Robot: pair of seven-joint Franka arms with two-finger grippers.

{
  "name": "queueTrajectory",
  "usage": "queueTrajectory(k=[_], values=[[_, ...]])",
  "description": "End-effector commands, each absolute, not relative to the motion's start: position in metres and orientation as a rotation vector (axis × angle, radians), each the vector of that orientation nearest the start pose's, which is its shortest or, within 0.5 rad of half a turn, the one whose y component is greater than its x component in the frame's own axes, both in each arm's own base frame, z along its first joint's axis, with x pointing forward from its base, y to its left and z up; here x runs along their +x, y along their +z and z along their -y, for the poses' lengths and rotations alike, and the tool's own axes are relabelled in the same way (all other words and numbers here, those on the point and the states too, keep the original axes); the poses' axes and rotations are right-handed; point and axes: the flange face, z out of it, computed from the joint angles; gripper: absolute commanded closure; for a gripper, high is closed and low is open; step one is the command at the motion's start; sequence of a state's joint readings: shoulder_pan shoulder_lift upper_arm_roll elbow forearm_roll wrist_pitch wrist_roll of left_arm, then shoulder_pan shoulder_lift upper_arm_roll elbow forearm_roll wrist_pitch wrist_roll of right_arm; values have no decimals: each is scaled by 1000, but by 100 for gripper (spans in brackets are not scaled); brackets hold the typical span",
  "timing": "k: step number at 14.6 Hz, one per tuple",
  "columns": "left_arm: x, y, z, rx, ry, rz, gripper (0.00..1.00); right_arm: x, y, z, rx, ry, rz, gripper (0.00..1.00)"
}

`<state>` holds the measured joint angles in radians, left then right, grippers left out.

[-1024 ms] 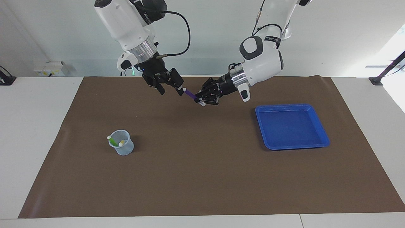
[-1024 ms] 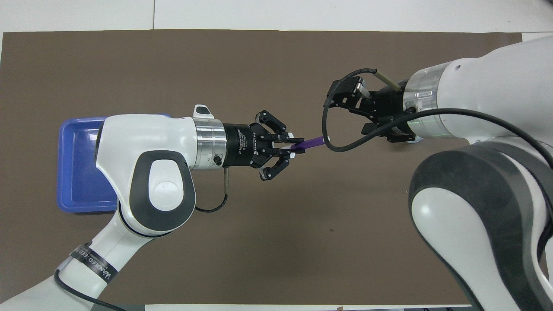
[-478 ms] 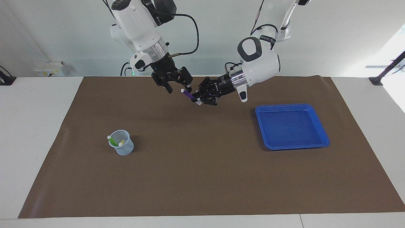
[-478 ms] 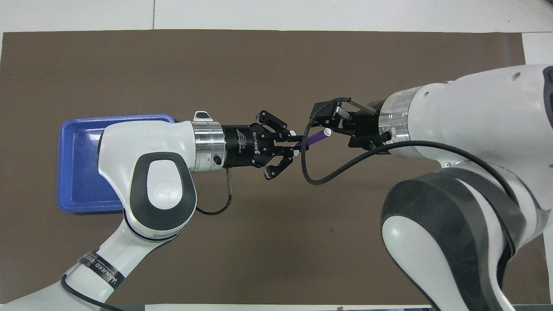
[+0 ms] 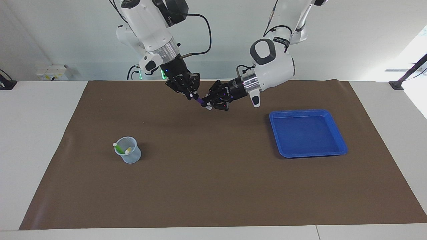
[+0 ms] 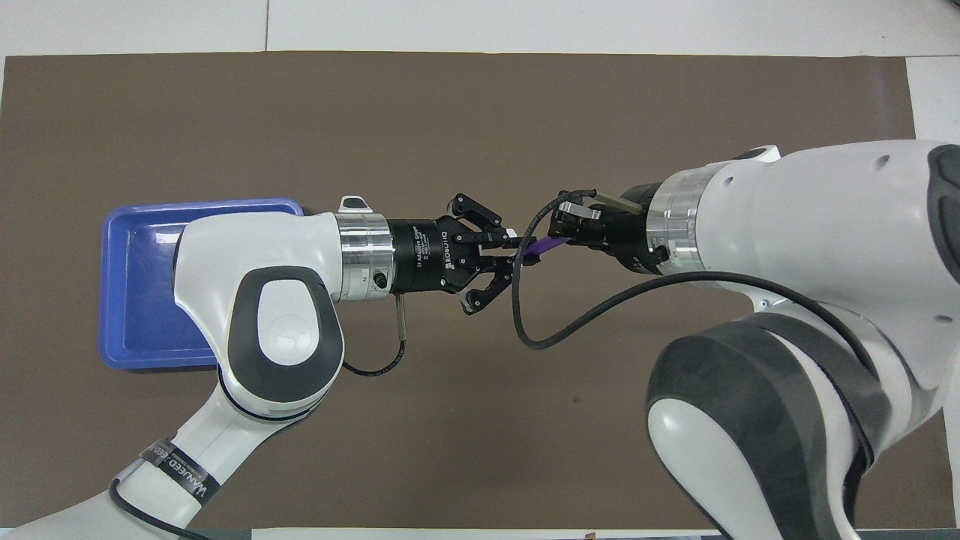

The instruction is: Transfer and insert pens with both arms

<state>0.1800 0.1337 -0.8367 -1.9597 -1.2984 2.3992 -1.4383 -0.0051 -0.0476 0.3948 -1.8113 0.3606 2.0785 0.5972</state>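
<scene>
- Now only the left gripper clamps the purple pen (image 5: 199, 100) in mid-air over about the middle of the mat: the left gripper (image 5: 209, 102) is shut on the pen's lower end, and the right gripper (image 5: 192, 96) is still closing on its upper end.
- With one closed grip and a second closing on one short pen, any pull or twist by either arm before the other lets go could bend the pen, pop its cap or drag it askew in the jaws.
- If the left lets go while the right's hold is shallow, the pen may tip or fall onto the mat.
- The two grippers sit almost touching, and a black cable (image 6: 540, 330) loops just beside them; a careless retreat could knock fingers together or snag it.
- The cup (image 5: 128, 150) stands toward the right arm's end of the mat, with the green pen (image 5: 118, 148) and yellow pen (image 5: 127, 150) already in it; a tilted purple pen could catch its rim and tip it.
- The blue tray (image 5: 333, 128) lies toward the left arm's end, with nothing in it.
- The brown mat (image 5: 213, 186) covers a white table (image 5: 33, 133); a pale wall stands by the arms' bases.
</scene>
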Motion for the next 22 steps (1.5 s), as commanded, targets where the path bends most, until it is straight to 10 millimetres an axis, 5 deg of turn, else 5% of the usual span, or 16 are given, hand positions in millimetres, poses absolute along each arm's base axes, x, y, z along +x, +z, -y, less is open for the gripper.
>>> queueTrajectory(k=[1, 4, 5, 6, 7, 11, 14, 18, 20, 22], values=[[485, 476, 361, 1406, -979, -1653, 100, 525, 581, -231, -2671, -188, -441, 100], [484, 476, 362, 1395, -975, -1655, 100, 526, 580, -228, -2680, -182, -427, 100], [479, 477, 370, 1414, -956, -1637, 50, 526, 579, -223, -2691, -182, -405, 100], [477, 478, 373, 1413, -920, -1634, 11, 528, 579, -219, -2698, -182, -387, 100], [470, 473, 379, 1414, -886, -1647, 0, 529, 577, -213, -2707, -176, -374, 100], [474, 471, 373, 1482, -800, -1613, 0, 546, 574, -153, -2728, -172, -380, 100], [496, 470, 346, 1740, -641, -1543, 0, 552, 563, -102, -2793, -211, -214, 100], [531, 488, 292, 2149, -411, -1425, 0, 556, 553, -67, -3004, -318, -53, 100], [548, 496, 262, 2359, -332, -1337, 0, 561, 537, -27, -3023, -393, 31, 100], [559, 513, 238, 2543, -318, -1110, 0, 564, 522, -10, -3031, -440, 119, 100]])
